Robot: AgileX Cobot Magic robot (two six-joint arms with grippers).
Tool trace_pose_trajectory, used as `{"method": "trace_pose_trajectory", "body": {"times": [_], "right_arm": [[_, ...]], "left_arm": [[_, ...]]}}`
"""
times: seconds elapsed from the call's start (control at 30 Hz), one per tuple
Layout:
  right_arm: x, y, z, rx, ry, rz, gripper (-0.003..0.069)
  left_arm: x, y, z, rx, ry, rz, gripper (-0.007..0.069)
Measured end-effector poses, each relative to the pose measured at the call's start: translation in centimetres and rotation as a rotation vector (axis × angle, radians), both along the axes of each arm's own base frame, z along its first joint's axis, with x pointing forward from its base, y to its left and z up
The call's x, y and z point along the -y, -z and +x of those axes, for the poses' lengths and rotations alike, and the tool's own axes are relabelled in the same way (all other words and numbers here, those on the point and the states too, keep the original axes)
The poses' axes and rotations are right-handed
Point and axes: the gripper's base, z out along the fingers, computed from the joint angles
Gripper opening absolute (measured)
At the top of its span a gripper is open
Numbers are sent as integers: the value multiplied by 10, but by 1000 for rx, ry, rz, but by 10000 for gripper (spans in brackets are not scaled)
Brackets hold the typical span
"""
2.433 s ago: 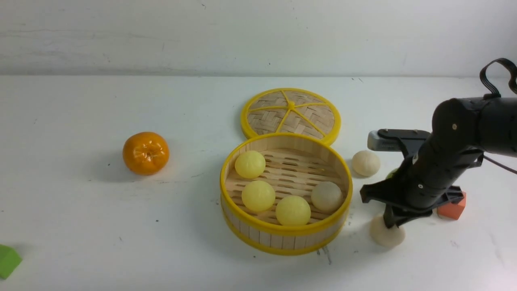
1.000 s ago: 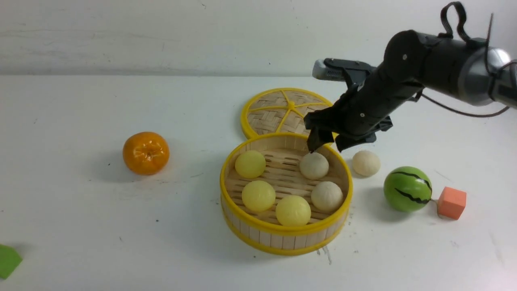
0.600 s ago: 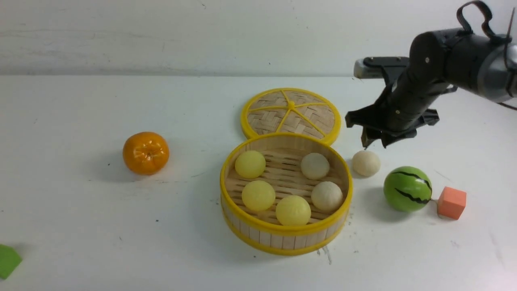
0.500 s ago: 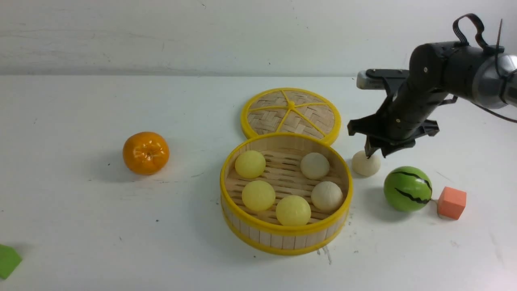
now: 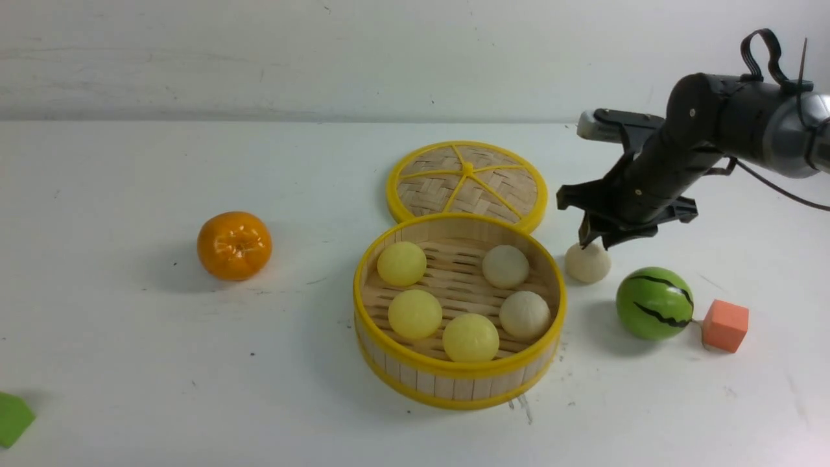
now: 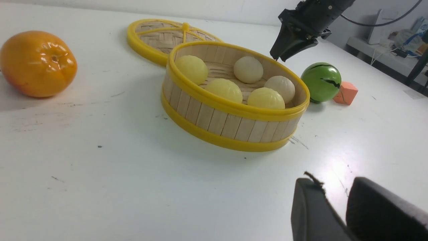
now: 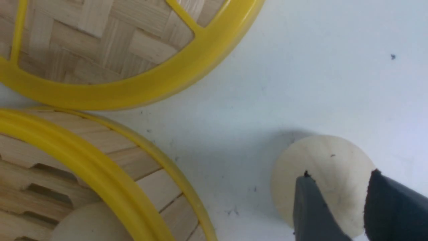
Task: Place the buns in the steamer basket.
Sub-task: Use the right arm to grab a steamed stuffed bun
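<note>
- Black right gripper [image 5: 595, 244]: poised just above the last loose bun; jaws narrowly parted with a gap between them, gripping nothing.
- Matte cream-beige round bun [image 5: 587, 262]: on the white table [image 5: 130, 357], just outside the basket's right wall, between basket and green ball; the fingertips [image 7: 309, 201] sit over its top, and contact cannot be told.
- Round shallow bamboo steamer basket with yellow rims [image 5: 402, 373]: upright, holding five buns: three smooth pale yellow [image 5: 415, 314] on its left and front, two cream-beige [image 5: 505, 266] on its right.
- Task progress, as judged: five of six buns placed; one left to grasp, lift over the rim and set down.
- Flat woven bamboo lid with yellow spokes [image 5: 467, 183]: behind the basket, touching or nearly touching its rim.
- Glossy green ball with black stripes [image 5: 653, 303] and orange foam cube [image 5: 725, 325]: right of the loose bun.
- Glossy orange tangerine [image 5: 234, 245]: well left of the basket.
- Black left gripper [image 6: 337, 204]: raised above the table, only its tips in frame; a slim gap between them, empty.
- Green block [image 5: 11, 418]: cut off at the frame edge.
</note>
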Motion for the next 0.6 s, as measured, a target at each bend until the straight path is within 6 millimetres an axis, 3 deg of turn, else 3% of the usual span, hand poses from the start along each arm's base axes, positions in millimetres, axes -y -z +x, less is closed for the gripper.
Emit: {"method": "trace_pose_trajectory", "body": {"times": [0.27, 0.47, 0.6], "right_arm": [[-1, 20, 7, -13, -9, -11, 244], [-1, 22, 8, -5, -6, -10, 241], [-1, 23, 8, -6, -7, -12, 140]], "left_arm": [[0, 0, 0, 0, 0, 0, 176], [0, 0, 0, 0, 0, 0, 181], [0, 0, 0, 0, 0, 0, 184]]}}
